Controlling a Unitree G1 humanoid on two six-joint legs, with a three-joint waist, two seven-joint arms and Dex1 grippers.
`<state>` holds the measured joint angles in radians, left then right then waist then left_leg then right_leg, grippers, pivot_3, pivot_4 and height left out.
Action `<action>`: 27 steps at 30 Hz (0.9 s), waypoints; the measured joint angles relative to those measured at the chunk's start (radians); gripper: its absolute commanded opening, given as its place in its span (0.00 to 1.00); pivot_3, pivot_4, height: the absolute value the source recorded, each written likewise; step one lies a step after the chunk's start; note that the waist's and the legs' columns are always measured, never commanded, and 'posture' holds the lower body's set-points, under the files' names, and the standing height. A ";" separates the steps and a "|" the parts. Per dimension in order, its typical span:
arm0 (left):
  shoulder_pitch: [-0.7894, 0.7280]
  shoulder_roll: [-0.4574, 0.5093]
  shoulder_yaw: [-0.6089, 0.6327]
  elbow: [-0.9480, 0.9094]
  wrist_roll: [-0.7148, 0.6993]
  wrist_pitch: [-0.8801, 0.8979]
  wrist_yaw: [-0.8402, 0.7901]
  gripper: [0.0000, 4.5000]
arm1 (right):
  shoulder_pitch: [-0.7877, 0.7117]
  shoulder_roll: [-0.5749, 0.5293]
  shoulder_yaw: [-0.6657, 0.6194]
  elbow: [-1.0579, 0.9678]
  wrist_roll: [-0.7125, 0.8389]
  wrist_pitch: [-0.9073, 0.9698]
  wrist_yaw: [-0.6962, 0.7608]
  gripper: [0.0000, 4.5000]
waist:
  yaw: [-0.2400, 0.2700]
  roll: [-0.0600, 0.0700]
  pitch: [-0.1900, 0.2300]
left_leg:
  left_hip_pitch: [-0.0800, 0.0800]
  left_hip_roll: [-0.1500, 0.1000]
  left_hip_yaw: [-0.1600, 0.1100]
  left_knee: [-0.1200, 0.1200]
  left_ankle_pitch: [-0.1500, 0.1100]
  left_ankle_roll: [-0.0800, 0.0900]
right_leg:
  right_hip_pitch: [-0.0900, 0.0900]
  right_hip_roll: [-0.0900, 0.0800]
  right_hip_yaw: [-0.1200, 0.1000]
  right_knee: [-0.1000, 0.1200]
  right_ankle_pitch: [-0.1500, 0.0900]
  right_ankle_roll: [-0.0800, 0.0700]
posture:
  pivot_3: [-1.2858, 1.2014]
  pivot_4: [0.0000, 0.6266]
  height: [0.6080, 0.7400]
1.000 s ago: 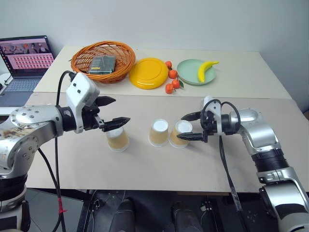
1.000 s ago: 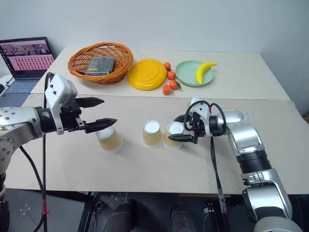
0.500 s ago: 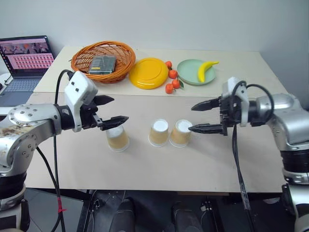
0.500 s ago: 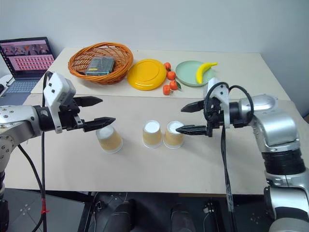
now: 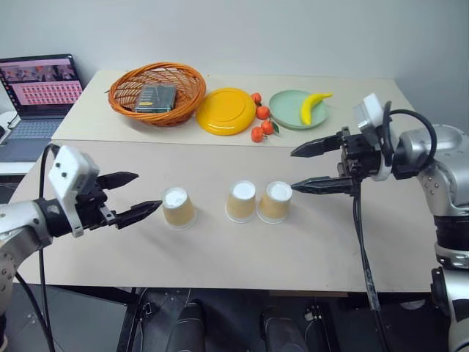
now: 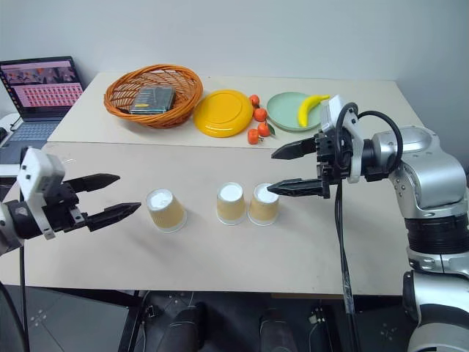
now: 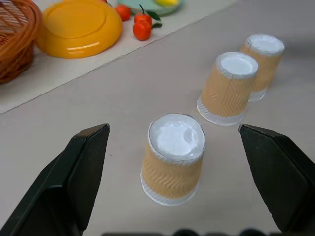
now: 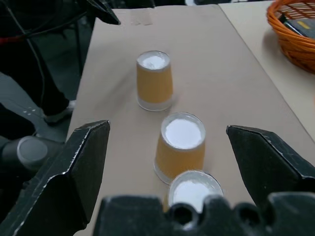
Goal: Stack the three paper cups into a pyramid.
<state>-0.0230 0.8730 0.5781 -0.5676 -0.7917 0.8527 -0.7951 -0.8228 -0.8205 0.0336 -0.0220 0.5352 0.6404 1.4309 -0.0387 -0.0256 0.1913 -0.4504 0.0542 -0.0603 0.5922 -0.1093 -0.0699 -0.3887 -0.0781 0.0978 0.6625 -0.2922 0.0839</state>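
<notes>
a: beige table (image 5: 220, 249) against a pale wall; a laptop (image 5: 38, 92), basket (image 5: 157, 92), yellow plate (image 5: 225, 111), tangerines (image 5: 261, 123) and a banana (image 5: 314, 105) on a green plate (image 5: 287, 111) sit along the back.

b: and the cups?

a: all three stand upside down on the near table. two (image 5: 256, 202) touch side by side, a ready base. the third (image 5: 178, 207) stands apart, on the left.

b: the claws?

a: left gripper (image 5: 130, 198) gapes wide, empty, higher than the lone cup and just beside it. right gripper (image 5: 316, 166) is spread too, holding nothing, hovering above and to the right of the pair.

b: what could spoil it?

a: i'd say a hard squeeze could crush the light paper cup, or a finger sweeping in could tip it. carrying it over, a low pass could knock the pair apart, and then there's no seat for the top cup. set off the seam, it would likely tilt and roll off.

b: anything unclear?

a: what lies in the basket is hard to read, something dark and flat. the laptop is cut off at the frame's edge.
</notes>
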 measured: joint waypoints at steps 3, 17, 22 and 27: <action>0.076 -0.076 0.001 -0.020 0.033 -0.052 0.029 1.00 | -0.019 0.001 0.012 0.030 -0.001 0.000 0.031 0.98 | -0.003 0.000 0.000 | 0.000 0.000 0.001 0.000 0.000 0.000 | 0.000 0.000 0.000 0.000 0.000 0.000 | 0.52 0.24 0.94; 0.237 -0.309 -0.194 0.026 0.320 -0.447 0.107 1.00 | -0.035 0.000 0.037 0.085 -0.003 0.000 0.072 0.98 | -0.001 0.000 0.000 | 0.000 0.000 0.001 0.000 0.000 0.000 | 0.000 0.000 0.001 -0.001 0.000 0.000 | 0.52 0.24 0.94; 0.200 -0.333 -0.246 0.060 0.340 -0.488 0.124 1.00 | -0.035 -0.023 0.037 0.082 -0.002 0.004 0.072 0.98 | -0.001 0.000 0.000 | 0.000 0.000 0.001 0.000 0.000 0.000 | 0.000 0.000 0.000 0.000 0.000 0.000 | 0.52 0.24 0.94; 0.135 -0.343 -0.302 0.107 0.357 -0.508 0.134 1.00 | -0.035 -0.038 0.035 0.067 -0.002 0.014 0.071 0.98 | -0.002 0.000 0.000 | 0.000 0.000 0.001 0.000 0.000 0.000 | 0.000 0.000 0.001 -0.001 0.000 0.000 | 0.52 0.24 0.94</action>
<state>0.1115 0.5302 0.2759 -0.4606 -0.4347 0.3449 -0.6616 -0.8582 -0.8590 0.0687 0.0447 0.5336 0.6543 1.5017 -0.0406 -0.0258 0.1912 -0.4503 0.0544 -0.0596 0.5922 -0.1093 -0.0699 -0.3890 -0.0776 0.0983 0.6620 -0.2920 0.0837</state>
